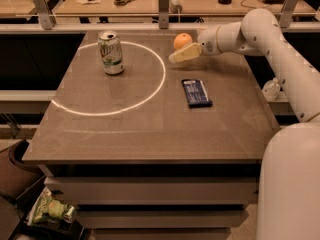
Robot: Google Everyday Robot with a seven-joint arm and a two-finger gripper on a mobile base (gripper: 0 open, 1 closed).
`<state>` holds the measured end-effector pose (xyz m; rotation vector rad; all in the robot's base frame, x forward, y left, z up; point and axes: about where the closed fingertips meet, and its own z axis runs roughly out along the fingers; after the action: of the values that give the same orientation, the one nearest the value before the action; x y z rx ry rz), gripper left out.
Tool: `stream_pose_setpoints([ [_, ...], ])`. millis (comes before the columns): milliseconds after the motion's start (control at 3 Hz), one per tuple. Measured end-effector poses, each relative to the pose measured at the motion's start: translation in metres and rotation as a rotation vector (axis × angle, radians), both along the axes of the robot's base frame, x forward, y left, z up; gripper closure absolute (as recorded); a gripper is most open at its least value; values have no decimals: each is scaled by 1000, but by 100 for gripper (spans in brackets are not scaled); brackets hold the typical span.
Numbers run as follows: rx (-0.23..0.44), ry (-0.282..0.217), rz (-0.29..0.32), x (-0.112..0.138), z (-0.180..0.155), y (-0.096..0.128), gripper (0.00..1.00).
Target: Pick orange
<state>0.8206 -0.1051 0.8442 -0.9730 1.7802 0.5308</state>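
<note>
1. Well, I saw the orange (183, 39) sitting near the far edge of the table (150, 134).
2. My gripper (179, 52) was right against its front.
3. It had not yet grabbed the orange.
4. A soda can (111, 53) stood to the left.
5. A dark snack bar (196, 93) lay nearer me.

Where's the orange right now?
In the camera view, the orange is near the far edge of the table, right of the soda can, just behind the gripper, with the blue snack bar nearer the camera.
</note>
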Motion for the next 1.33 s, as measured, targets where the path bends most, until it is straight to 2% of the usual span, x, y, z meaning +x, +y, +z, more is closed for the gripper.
stream_pose_setpoints([
  [333,20,24,23,2,-10,15,18],
  [1333,22,33,36,3,-16,25,88],
])
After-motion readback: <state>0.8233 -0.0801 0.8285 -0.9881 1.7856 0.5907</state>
